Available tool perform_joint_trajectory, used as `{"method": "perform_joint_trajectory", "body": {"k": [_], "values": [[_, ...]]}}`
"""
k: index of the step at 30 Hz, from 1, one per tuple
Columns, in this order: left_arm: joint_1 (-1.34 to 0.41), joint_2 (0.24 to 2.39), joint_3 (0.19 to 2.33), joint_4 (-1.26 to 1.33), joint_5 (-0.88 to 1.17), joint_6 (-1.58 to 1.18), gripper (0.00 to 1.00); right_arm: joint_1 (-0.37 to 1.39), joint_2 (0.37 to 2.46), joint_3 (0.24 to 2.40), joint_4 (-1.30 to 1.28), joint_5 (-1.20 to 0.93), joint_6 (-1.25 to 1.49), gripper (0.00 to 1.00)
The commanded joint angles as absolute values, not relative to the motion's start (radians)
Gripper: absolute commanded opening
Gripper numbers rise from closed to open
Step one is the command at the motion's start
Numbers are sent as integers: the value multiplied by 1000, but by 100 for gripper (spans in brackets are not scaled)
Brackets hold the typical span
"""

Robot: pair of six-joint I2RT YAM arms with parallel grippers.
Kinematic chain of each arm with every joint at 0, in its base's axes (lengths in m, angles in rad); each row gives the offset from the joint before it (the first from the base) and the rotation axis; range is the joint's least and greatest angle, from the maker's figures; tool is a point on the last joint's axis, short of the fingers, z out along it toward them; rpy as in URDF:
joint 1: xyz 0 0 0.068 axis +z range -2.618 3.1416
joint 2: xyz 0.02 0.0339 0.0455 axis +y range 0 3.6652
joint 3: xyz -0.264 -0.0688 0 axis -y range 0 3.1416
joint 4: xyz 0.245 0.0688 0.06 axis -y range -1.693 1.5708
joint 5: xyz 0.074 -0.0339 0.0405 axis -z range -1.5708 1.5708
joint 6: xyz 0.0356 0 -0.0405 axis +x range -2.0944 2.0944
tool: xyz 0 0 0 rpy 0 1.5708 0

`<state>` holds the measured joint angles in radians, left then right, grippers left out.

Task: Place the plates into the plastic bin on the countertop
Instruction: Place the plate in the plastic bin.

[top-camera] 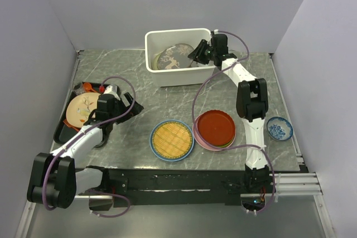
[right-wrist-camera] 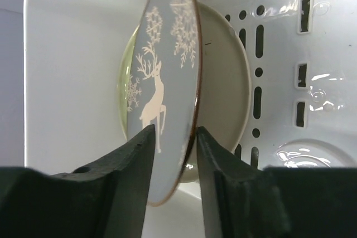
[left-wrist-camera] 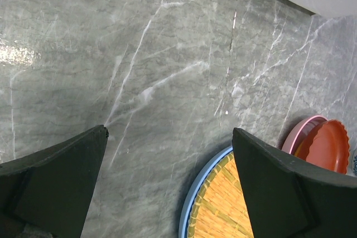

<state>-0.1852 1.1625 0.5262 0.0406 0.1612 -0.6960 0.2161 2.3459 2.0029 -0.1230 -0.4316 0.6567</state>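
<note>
My right gripper point(top-camera: 196, 55) reaches into the white plastic bin point(top-camera: 150, 54) and is opening around the rim of the grey plate with a deer figure point(right-wrist-camera: 162, 71), tilted on edge. A cream plate point(right-wrist-camera: 223, 82) leans behind it against the slotted bin floor point(right-wrist-camera: 290, 54). My left gripper point(left-wrist-camera: 169, 132) is open and empty over the marble countertop point(left-wrist-camera: 139, 54), just left of the yellow woven disc point(left-wrist-camera: 217, 204) lying in a blue plate point(left-wrist-camera: 192, 199). A red plate point(top-camera: 215, 126) sits stacked on a pink plate point(top-camera: 202, 140) beside them.
A peach flower-patterned plate point(top-camera: 81, 108) lies on a black tray point(top-camera: 61, 132) at the left, under my left arm. A small blue-and-white bowl point(top-camera: 279, 128) stands at the right edge. Grey walls close in the countertop on three sides.
</note>
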Motion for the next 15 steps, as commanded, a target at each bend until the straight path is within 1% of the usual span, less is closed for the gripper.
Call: {"method": "perform_joint_trajectory", "body": {"k": [1,5,10,15], "values": [[-189,1161,546,68,176,-681,99,212,2301,2007,-40,-443,650,47],[-189,1160,548,64,178,-680,99,212,2293,2008,-75,-420,641,55],[-190,1163,549,72,184,-683,99,210,2267,2006,-169,-359,620,61],[-190,1164,552,72,189,-681,99,212,2223,1983,-230,-293,575,63]]}}
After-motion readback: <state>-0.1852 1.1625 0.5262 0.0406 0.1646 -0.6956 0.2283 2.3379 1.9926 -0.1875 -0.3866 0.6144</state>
